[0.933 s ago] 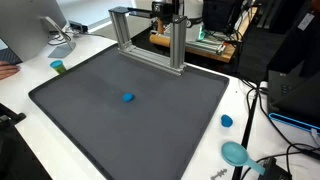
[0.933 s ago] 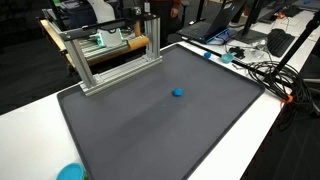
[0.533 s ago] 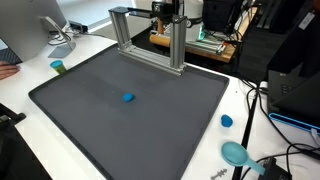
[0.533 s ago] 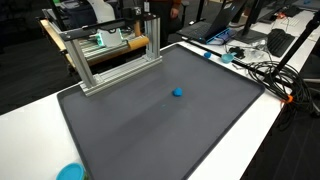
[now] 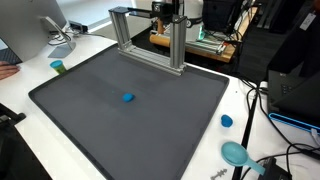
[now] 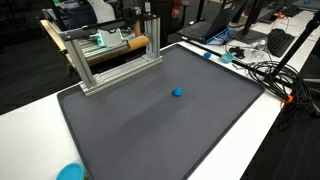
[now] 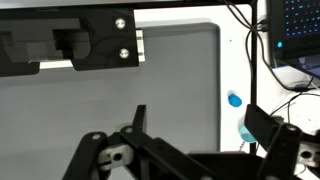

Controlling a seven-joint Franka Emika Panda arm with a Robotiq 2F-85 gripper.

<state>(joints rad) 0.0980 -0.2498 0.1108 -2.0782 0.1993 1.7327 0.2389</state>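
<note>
- White table (image 5: pixel 88 46) in an office room carried one big dark grey mat (image 5: pixel 130 135) with a low rim. Desks with screens and cables stood around it in both exterior views.
- One small blue lump (image 5: pixel 128 98) lay alone about in the middle of the mat. An exterior view (image 6: pixel 178 93) showed it well apart from the frame. In the wrist view I could not find it.
- One metal frame (image 5: pixel 178 50) of silver bars stood upright along the far edge of the mat. In the wrist view it appeared as a dark bar with two screws (image 7: pixel 70 55).
- As for containers, one teal dish (image 5: pixel 235 153) lay on the white table just off a near corner of the mat, and its inside showed only plain teal. In the wrist view (image 7: pixel 246 132) a finger hid part of it.
- One small green cup (image 5: pixel 58 67) stood upright on the table off the opposite side of the mat. What was in it could not be told.
- One small blue lump (image 5: pixel 226 121) lay on the table just beside the mat rim, near the teal dish, and it showed in the wrist view too (image 7: pixel 234 100).
- One gripper (image 7: pixel 195 125) was seen only in the wrist view, where it came in from the bottom edge above the mat. Its claw was released, with the two fingers spread wide, and it grasped and touched no thing.
</note>
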